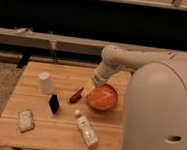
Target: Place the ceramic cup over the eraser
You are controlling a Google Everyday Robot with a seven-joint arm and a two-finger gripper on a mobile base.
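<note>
1. The robot's pale rounded body [158,116] fills the right side of the view, and its edge covers the right end of the counter.
2. The wooden counter [55,136] carries all the loose things.
3. The arm [120,56] reaches from the body to the left and bends down over the counter.
4. The orange bowl [102,97] sits at the right of the counter, close to the body.
5. A white bottle with a label [87,131] lies on its side near the front edge, below the bowl.
6. The ceramic cup [46,82] stands at the back left of the counter, looking narrower at its top, well apart from the pincer.
7. A pale flat packet [26,120] lies at the front left.
8. The eraser [54,103] stands near the cup, to its front and right, not touching it and uncovered.
9. A small red-brown object [76,95] lies between the eraser and the bowl.
10. The pincer [89,88] hangs at the bowl's left rim, just beside the red-brown object. Whether it is apart or together cannot be told.
</note>
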